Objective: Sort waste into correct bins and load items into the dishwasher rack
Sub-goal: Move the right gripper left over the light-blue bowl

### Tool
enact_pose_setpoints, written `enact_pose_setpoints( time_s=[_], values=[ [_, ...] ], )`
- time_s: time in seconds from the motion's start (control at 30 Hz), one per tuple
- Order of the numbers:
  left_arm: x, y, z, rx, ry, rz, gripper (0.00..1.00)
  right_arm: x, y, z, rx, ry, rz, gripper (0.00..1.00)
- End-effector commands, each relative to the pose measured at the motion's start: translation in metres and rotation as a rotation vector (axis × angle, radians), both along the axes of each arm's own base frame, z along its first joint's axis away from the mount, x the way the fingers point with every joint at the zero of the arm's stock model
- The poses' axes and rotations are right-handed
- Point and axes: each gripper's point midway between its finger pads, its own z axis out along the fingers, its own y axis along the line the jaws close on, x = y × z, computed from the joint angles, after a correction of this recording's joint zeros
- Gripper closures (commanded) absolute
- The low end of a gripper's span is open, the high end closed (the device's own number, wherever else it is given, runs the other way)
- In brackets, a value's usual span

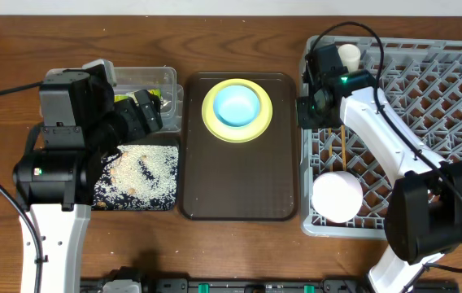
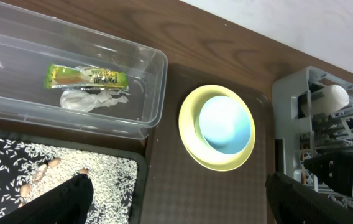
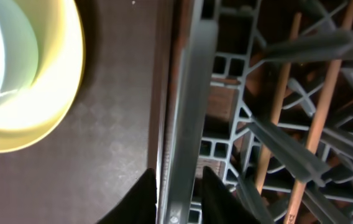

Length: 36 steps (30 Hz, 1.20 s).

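Note:
My right gripper (image 3: 179, 199) is shut on the left wall of the grey dishwasher rack (image 3: 192, 93), one finger on each side. Two wooden chopsticks (image 3: 279, 106) lie on the lattice inside. The rack (image 1: 426, 89) also holds a small white cup (image 1: 347, 55) and a white bowl (image 1: 337, 195). A light blue bowl (image 1: 237, 104) sits in the yellow plate (image 1: 211, 124). My left gripper (image 2: 183, 205) hangs open, holding nothing. The clear tub (image 2: 158, 68) contains a crumpled napkin (image 2: 92, 99) and a yellow-green wrapper (image 2: 86, 78). Rice (image 2: 15, 165) covers the black tray (image 2: 136, 162).
The dark brown serving tray (image 1: 239, 179) lies between the bins and the rack, with the plate at its far end. The left arm's body (image 1: 52, 163) looms over the black tray's left side. Cables trail at both table edges.

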Motion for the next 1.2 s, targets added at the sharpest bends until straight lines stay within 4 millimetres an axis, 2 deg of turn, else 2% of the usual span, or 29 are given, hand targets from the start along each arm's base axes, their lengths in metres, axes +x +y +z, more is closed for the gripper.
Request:
enact_pose_setpoints(
  time_s=[0.0, 0.2, 0.43, 0.63, 0.73, 0.83, 0.93, 1.07, 1.17],
  values=[
    [0.001, 0.004, 0.003, 0.016, -0.01, 0.008, 0.08, -0.008, 0.019, -0.004, 0.077, 0.042, 0.02, 0.83],
    [0.001, 0.004, 0.003, 0.016, -0.011, 0.008, 0.08, -0.022, 0.035, -0.004, 0.118, 0.087, 0.055, 0.89],
    [0.001, 0.004, 0.003, 0.016, -0.01, 0.008, 0.08, -0.035, 0.046, -0.006, 0.107, 0.12, 0.072, 0.88],
    [0.001, 0.004, 0.003, 0.016, -0.01, 0.008, 0.08, -0.028, 0.043, -0.005, 0.091, 0.09, 0.065, 0.83],
    [0.001, 0.004, 0.003, 0.016, -0.01, 0.008, 0.08, -0.02, 0.042, -0.004, 0.09, 0.061, 0.06, 0.76],
    [0.001, 0.004, 0.003, 0.016, -0.01, 0.008, 0.08, -0.013, 0.034, 0.003, 0.066, 0.034, 0.055, 0.73],
    [0.001, 0.004, 0.003, 0.016, -0.01, 0.008, 0.08, 0.0, 0.031, 0.025, 0.082, -0.016, 0.042, 0.71],
    [0.001, 0.004, 0.003, 0.016, -0.01, 0.008, 0.08, 0.02, 0.033, 0.073, 0.118, -0.123, 0.04, 0.67],
    [0.001, 0.004, 0.003, 0.016, -0.01, 0.008, 0.08, 0.027, 0.053, 0.114, 0.203, -0.199, 0.111, 0.61]
  ],
)
